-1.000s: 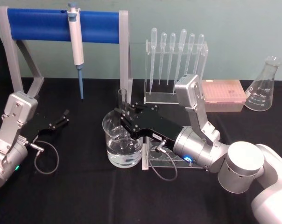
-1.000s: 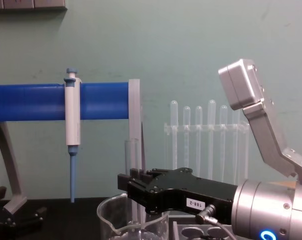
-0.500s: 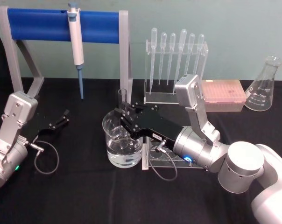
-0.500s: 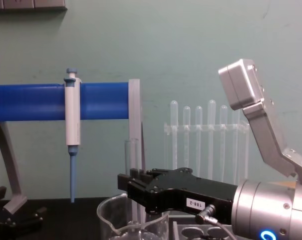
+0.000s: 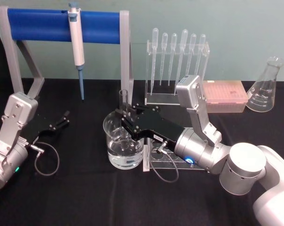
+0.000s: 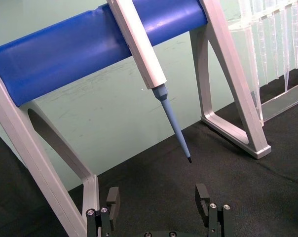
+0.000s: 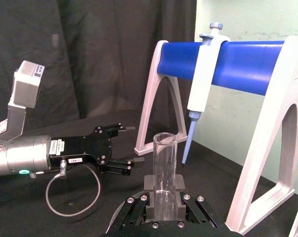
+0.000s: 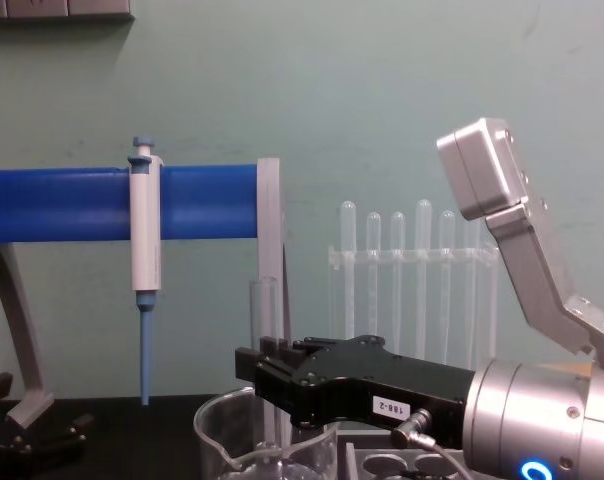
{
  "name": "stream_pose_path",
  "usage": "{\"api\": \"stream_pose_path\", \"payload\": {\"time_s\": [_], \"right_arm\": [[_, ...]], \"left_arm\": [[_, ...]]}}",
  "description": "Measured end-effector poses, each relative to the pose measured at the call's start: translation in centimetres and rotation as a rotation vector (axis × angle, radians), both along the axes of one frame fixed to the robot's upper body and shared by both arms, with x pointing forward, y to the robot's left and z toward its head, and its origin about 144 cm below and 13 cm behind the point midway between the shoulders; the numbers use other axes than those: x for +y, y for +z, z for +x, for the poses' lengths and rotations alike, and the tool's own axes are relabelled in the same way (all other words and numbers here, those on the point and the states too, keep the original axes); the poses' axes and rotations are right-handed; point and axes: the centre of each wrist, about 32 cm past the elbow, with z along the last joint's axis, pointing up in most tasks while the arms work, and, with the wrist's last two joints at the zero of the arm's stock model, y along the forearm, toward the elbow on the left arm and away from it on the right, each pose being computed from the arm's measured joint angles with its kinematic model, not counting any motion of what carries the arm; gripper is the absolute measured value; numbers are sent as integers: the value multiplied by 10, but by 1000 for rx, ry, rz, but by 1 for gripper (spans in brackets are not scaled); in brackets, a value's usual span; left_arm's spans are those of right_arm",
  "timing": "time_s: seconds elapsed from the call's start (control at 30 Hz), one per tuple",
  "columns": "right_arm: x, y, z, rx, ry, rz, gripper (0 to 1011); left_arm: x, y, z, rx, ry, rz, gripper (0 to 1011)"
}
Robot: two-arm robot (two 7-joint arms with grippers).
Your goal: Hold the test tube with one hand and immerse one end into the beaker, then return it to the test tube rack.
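The clear test tube stands upright with my right gripper shut on it around its middle. Its open rim rises above the fingers and its lower part goes down inside the beaker, which holds water. The tube's bottom end is below the fingers. From the chest, the test tube passes through the right gripper into the beaker. The right wrist view has the test tube clamped between the pads. My left gripper rests open on the table at the left, also as the left gripper.
A white-and-blue pipettor hangs on the blue-barred stand at the back left. A clear rack of plastic pipettes, a pink tip box and a conical flask line the back right. A holed rack lies under my right wrist.
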Motion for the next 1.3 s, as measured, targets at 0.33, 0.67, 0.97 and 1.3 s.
{"api": "stream_pose_path", "payload": {"time_s": [0.33,0.67,0.97,1.3], "right_arm": [[0,0,0,0,0,0,226],[0,0,0,0,0,0,226],[0,0,0,0,0,0,226],[0,0,0,0,0,0,226]], "left_arm": [[0,0,0,0,0,0,1000],[0,0,0,0,0,0,1000],[0,0,0,0,0,0,1000],[0,0,0,0,0,0,1000]]}}
